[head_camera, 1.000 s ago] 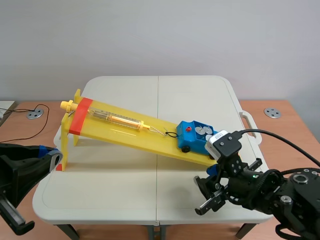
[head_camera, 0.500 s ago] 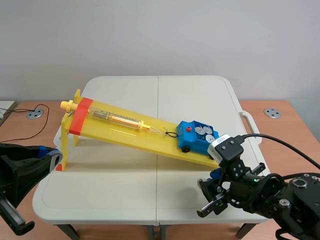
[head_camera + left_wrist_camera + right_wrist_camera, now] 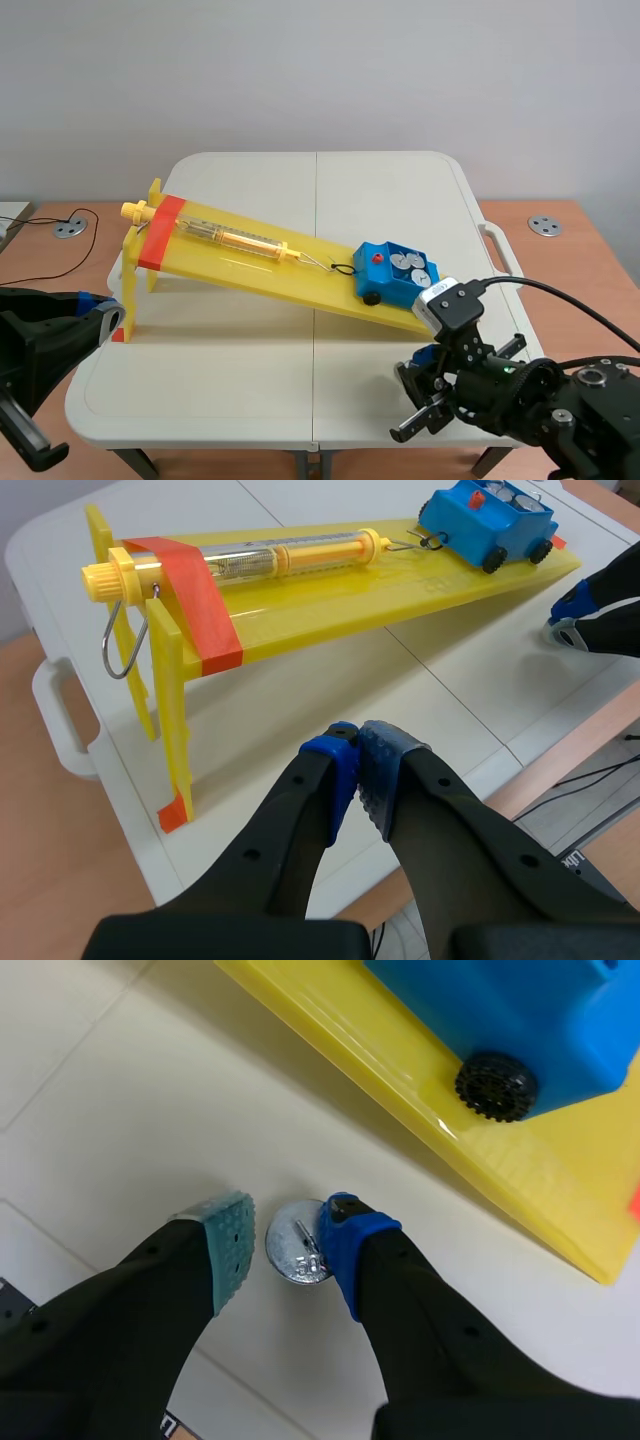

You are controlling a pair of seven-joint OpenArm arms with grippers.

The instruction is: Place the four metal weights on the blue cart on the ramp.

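Over the last second the right gripper (image 3: 285,1250) has dropped lower and drawn back toward the near edge of the white folding table (image 3: 250,380), while the left arm has not shifted. A long yellow ramp (image 3: 250,265) slopes across the table, high at the robot's left and low at its right. On its lower end rests the blue cart (image 3: 385,275), hooked by a wire to a spring scale (image 3: 240,238) lying up the slope. Three silver discs (image 3: 405,263) appear to sit in the cart's top. The fourth metal weight (image 3: 295,1255) lies flat on the table just beside the ramp's low end, between the right gripper's spread fingers. The blue pad (image 3: 340,1245) seems to touch its rim, and the green pad (image 3: 230,1250) stands just clear. The left gripper (image 3: 358,770) waits near the ramp's high end, pads pressed together on nothing. The step in hand looks like picking up the last weight. Next the fingers need to close on its thin edge, lift it and carry it up over the cart.
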